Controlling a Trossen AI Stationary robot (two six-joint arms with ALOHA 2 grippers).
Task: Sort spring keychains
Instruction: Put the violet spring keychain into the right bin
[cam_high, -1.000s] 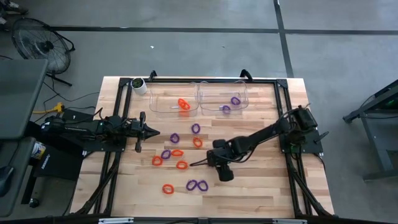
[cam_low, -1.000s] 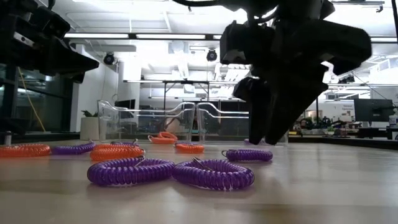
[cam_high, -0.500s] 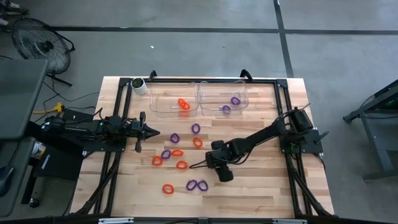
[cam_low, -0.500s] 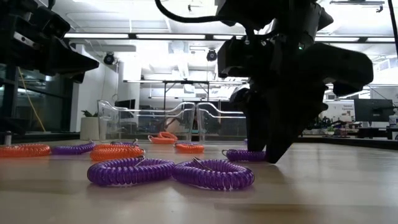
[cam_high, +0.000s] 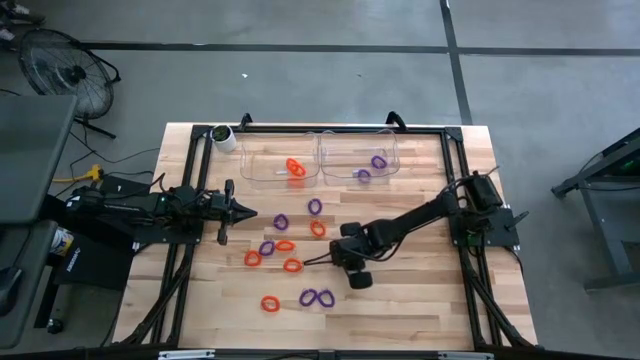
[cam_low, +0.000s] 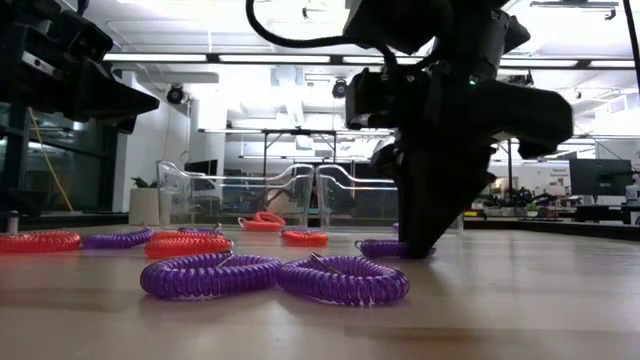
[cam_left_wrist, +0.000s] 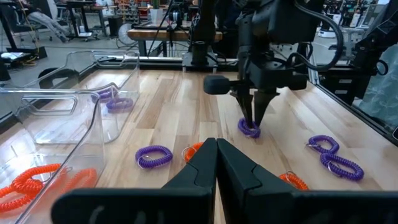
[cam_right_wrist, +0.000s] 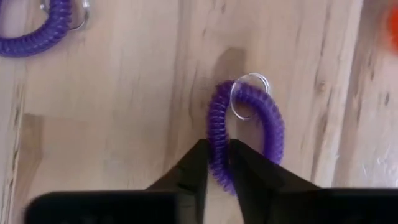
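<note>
Right hand (cam_right_wrist: 214, 163): clenched on a purple spring keychain (cam_right_wrist: 245, 134) lying on the desk (cam_right_wrist: 124, 112).
Left hand (cam_left_wrist: 216, 163): clenched, empty, waiting well apart.

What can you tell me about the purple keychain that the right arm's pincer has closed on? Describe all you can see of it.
The purple keychain is a tightly coiled loop, plastic by its look, with a thin metal split ring at one end. It lies flat on the wooden table, away from the bins. The right pincer grips one side of the coil between its fingers.
</note>
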